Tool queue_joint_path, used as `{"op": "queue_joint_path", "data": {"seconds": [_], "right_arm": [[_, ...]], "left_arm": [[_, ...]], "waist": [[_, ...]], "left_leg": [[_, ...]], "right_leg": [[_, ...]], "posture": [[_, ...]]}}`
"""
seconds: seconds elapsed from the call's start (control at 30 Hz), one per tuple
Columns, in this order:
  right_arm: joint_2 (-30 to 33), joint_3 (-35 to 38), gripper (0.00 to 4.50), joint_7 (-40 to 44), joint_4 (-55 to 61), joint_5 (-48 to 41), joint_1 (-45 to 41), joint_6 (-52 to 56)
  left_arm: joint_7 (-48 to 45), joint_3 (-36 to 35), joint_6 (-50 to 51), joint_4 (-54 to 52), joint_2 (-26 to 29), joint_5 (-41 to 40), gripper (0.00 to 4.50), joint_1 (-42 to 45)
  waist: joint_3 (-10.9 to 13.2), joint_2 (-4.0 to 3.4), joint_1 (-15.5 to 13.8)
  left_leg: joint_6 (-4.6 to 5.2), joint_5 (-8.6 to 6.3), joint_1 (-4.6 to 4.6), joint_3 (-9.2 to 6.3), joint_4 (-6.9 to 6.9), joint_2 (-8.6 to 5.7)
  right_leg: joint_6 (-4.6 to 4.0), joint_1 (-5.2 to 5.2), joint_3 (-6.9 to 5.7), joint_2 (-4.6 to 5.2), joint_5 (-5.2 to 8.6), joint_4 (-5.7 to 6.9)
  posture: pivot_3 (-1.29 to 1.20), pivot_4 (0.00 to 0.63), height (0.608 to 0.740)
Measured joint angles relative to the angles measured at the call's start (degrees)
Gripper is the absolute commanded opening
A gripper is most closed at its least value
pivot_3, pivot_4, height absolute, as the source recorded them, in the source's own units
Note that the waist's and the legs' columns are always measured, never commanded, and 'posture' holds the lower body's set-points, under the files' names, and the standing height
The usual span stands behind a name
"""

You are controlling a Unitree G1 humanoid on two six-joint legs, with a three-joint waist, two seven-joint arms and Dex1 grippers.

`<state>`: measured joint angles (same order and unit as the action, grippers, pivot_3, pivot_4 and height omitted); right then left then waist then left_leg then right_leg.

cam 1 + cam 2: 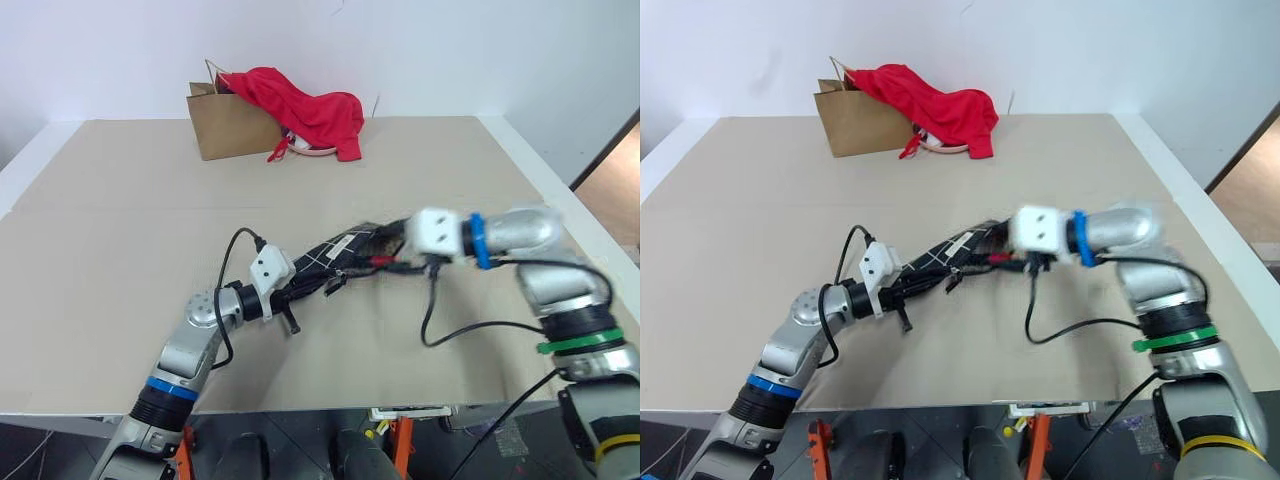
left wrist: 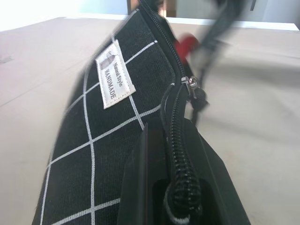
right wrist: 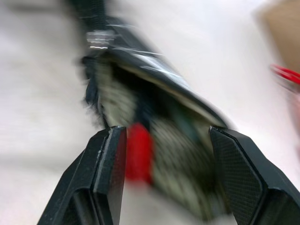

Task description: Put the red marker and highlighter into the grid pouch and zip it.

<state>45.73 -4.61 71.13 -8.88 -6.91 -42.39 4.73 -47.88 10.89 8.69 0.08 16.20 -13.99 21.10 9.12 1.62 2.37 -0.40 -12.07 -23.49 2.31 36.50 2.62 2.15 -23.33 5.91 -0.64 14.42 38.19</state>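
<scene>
Grid pouch [image 1: 330,255], the flat black fabric one with white grid lines and a small white label, sits held up just above the tan tabletop [image 1: 120,260], between the two arms. Left gripper [image 2: 176,187] has its jaws pressed together on the zipper edge at one end. Right gripper [image 3: 166,154] hangs at the open mouth with jaws spread, and the slim red marker [image 3: 138,152] sits between them, poking out of the opening and apparently not gripped. Pouch looks soft and floppy, so I'd guess it sags unless pinched by the stiffer zipper seam. Marker's light, hard, probably slick; best pinched mid-body.
</scene>
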Motion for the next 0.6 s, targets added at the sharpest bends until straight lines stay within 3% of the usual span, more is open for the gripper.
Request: {"op": "queue_joint_path", "data": {"seconds": [0.2, 0.37, 0.47, 0.6], "right_arm": [[6.2, 8.2, 3.15, -1.6, 0.0, -4.7, 0.8, 6.9], [7.0, 10.6, 3.15, -1.4, 6.0, -9.8, 8.3, 15.9], [9.2, 13.0, 3.15, 0.8, 16.8, -19.8, 16.1, 28.6], [8.0, 16.4, 3.15, -1.8, 25.9, -31.6, 18.3, 40.9]], "left_arm": [[-0.1, 0.0, 0.0, -0.1, -0.1, -0.1, 0.0, 0.0], [0.3, -0.2, 0.6, -0.1, -0.7, -0.5, 0.0, 0.1], [2.0, -1.1, 3.2, -0.1, -2.0, -2.5, 0.0, 0.8], [2.9, -2.5, 4.7, -0.1, -1.6, -2.9, 0.0, 1.7]], "waist": [[0.0, 0.0, 0.1], [0.0, -0.01, 0.1], [0.0, -0.02, 0.0], [0.0, 0.0, 0.4]], "left_leg": [[0.0, 0.0, 0.03, -0.02, -0.05, 0.01], [0.0, 0.0, 0.02, -0.03, -0.04, 0.01], [0.0, 0.0, -0.09, -0.14, -0.03, -0.01], [0.0, 0.0, 0.04, -0.17, 0.02, 0.02]], "right_leg": [[-0.01, 0.01, -0.01, -0.03, 0.02, 0.0], [0.02, 0.0, 0.01, -0.03, 0.02, 0.03], [0.06, -0.01, -0.07, -0.02, 0.05, 0.02], [0.36, 0.04, 0.02, -0.07, 0.13, 0.02]], "posture": [[0.0, 0.15, 0.74], [0.0, 0.15, 0.74], [0.0, 0.15, 0.74], [0.0, 0.15, 0.74]]}}
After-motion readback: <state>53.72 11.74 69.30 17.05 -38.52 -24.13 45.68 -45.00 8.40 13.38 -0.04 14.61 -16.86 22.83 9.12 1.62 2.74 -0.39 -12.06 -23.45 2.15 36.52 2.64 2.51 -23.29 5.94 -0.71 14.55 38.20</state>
